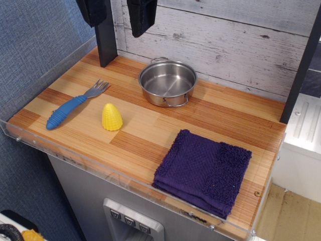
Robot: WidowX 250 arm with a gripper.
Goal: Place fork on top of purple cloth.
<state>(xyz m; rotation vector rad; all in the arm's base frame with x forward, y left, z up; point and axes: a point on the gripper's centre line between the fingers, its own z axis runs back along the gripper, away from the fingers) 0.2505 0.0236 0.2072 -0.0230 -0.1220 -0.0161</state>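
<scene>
The wooden counter [150, 135] fills most of what I can see, striped in light and dark planks, with a clear plastic lip along its front and left edges, probably there to stop things sliding off. The purple cloth [203, 170] lies folded flat at the front right corner, nothing on it, which leaves it free as a landing spot. Toward the back, near the whitewashed board wall, sits a steel pot [167, 83], upright and empty, well apart from the cloth. The fork [75, 105] rests flat at the far left, blue handle pointing to the front corner and tines angled toward the pot; lying slantwise like that, the thick handle seems the likeliest place to grab. Just beside it stands a small yellow corn cone [112, 117], apart from the fork. The gripper [120, 15] hangs high at the top edge, two dark fingers spread apart and holding nothing, so the pick looks not yet begun
</scene>
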